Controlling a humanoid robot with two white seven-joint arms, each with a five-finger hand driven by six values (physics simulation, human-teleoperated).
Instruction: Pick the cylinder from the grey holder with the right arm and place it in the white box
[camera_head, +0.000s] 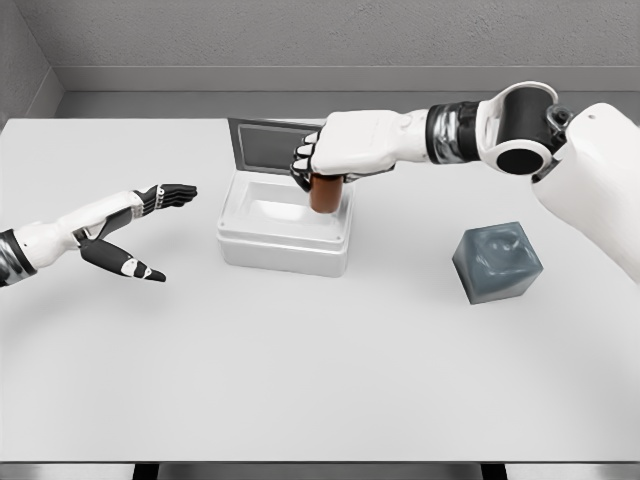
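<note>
Head view shows the right hand (335, 150) reaching in from the right, its fingers curled down around the top of a brown cylinder (325, 192). The cylinder hangs upright from that grasp over the right part of the white box (285, 240), its lower end at or just inside the box's rim; whether it touches the floor of the box is hard to tell from this angle. Holding it from above keeps the body of the cylinder free to go straight down between the box walls. The box's lid stands open at the back, so the opening is clear from the top.

The grey holder (497, 262) sits well apart to the right on the table (320, 380), with nothing in it, which suggests the pick is done and the placing is in hand. The left hand (135, 235) rests low at the left, fingers spread and holding nothing, away from the box so it does not block the drop.
</note>
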